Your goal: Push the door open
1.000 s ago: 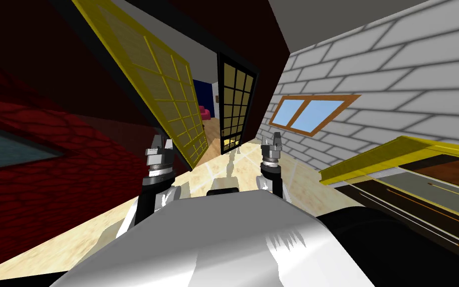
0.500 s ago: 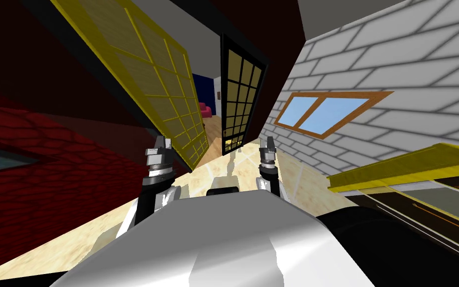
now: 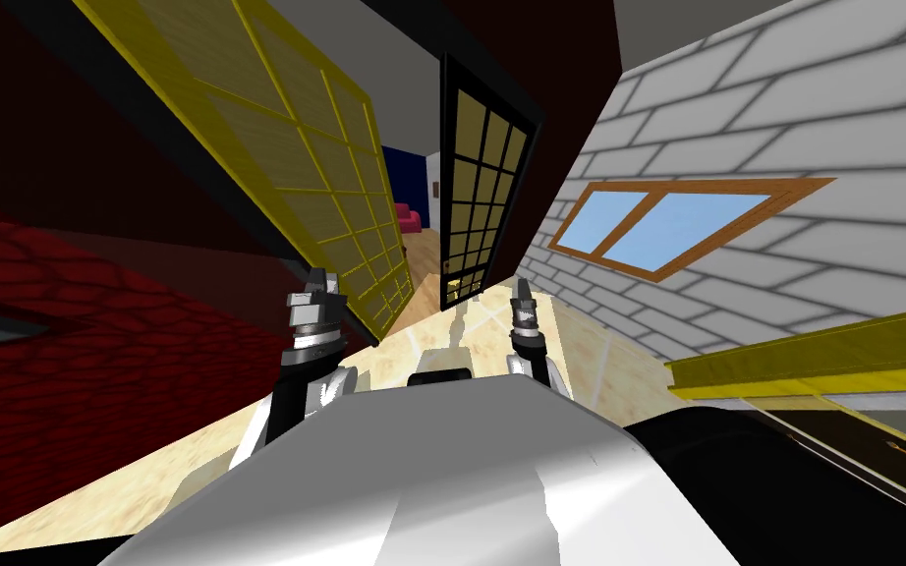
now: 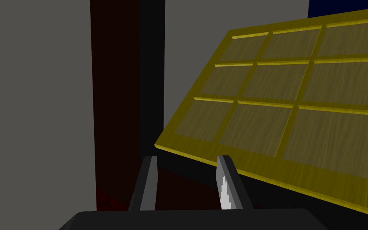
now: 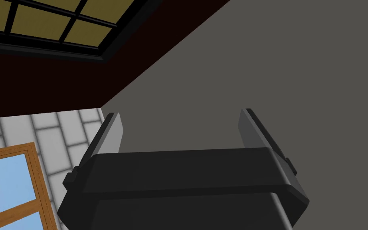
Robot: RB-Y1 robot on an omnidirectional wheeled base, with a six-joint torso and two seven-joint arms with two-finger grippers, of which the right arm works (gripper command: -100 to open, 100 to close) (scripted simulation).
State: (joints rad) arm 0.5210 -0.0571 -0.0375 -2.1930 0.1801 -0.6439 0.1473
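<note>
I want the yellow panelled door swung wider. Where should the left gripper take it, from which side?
Probably the yellow door by its plain border at the corner nearest the left gripper, approached from the panelled face. It is a broad flat slab far wider than the jaws' gap, so pressing likely suits better than clamping.

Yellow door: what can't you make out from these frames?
Contact: in the head view the left gripper overlaps the lower corner of the yellow door; touching or apart, cannot tell.
Door's top: cut off by the head view's upper edge.
Room beyond: mostly hidden by the yellow door and the black-framed door.
</note>
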